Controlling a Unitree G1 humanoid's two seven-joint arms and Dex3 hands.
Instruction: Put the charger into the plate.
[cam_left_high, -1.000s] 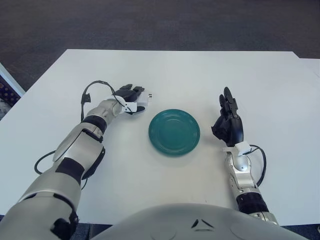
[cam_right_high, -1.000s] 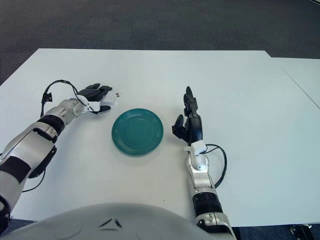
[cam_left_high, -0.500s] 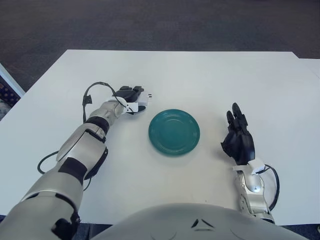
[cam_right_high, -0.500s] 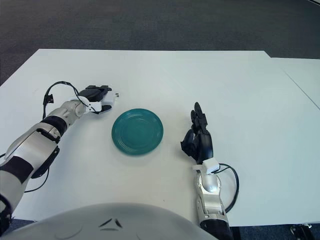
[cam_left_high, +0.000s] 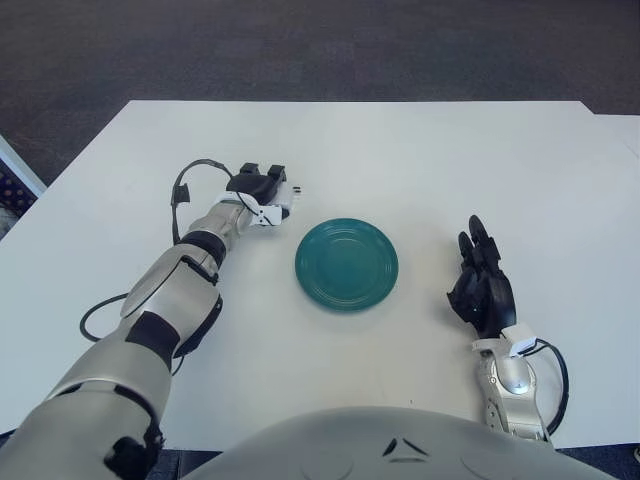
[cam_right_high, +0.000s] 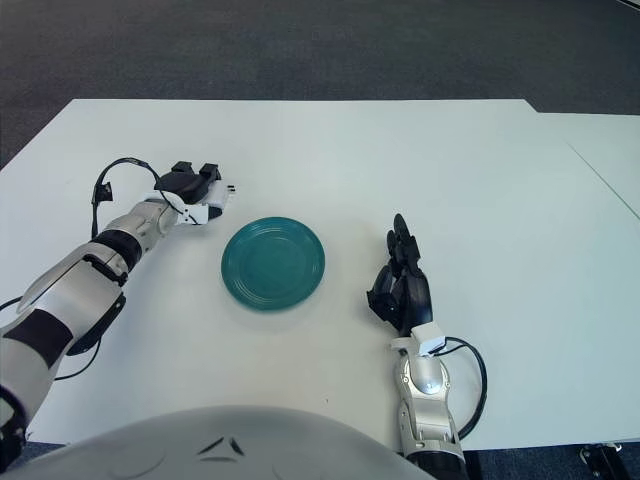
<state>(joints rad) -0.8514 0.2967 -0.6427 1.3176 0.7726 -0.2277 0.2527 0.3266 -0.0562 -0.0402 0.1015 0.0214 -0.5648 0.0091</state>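
Nearest the robot, at about four o'clock from the plate, the right hand (cam_left_high: 482, 291) shows over the matte white table (cam_left_high: 420, 160), its dark, segmented fingers loosely extended and a little apart, gripping nothing; a glossy silver forearm and a looped black cable trail behind it. A second ago this hand stood closer to the plate's rim and farther up the table; it has since drawn back toward the robot's body and slightly outward.

At the centre lies the plate (cam_left_high: 347, 265), a round, teal, glazed dish with faint concentric rings, holding nothing.

Farther off, at about ten o'clock from the plate, the left hand (cam_left_high: 260, 187) has its black fingers curled over the charger (cam_left_high: 283, 200), a small white boxy block with short prongs showing at its far side. Compared with a second ago, the fingers have folded down more tightly over the charger, which remains just beside the plate's rim, outside it.
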